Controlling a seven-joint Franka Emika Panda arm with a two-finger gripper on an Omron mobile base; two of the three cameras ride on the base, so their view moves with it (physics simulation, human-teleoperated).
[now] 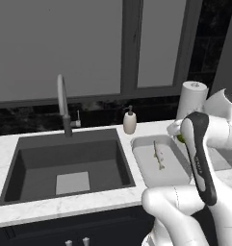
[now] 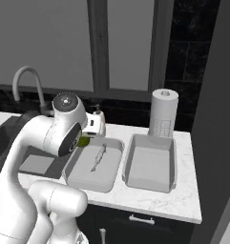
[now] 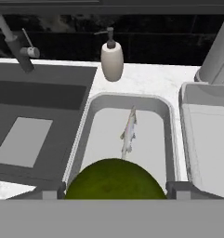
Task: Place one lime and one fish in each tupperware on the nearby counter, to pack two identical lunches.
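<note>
My gripper (image 3: 114,191) is shut on a green lime (image 3: 114,179), which sits between the two dark fingertips (image 3: 49,190). It hangs over the near end of the left tupperware (image 3: 127,97), a grey tub holding one slim silver fish (image 3: 128,135). In the right base view the lime (image 2: 83,141) peeks out beside the arm above that tub's (image 2: 88,176) left rim, with the fish (image 2: 98,157) lying inside. The right tupperware (image 2: 150,162) stands beside it with nothing inside. Both rest on the white counter (image 1: 64,204). The left base view shows the fish (image 1: 158,154) and a sliver of lime (image 1: 181,139).
A dark sunken sink (image 1: 64,163) with a tall faucet (image 1: 63,103) lies left of the tubs. A soap dispenser (image 3: 112,58) stands behind the left tub and a paper towel roll (image 2: 163,112) behind the right one. A dark wall borders the counter's right end.
</note>
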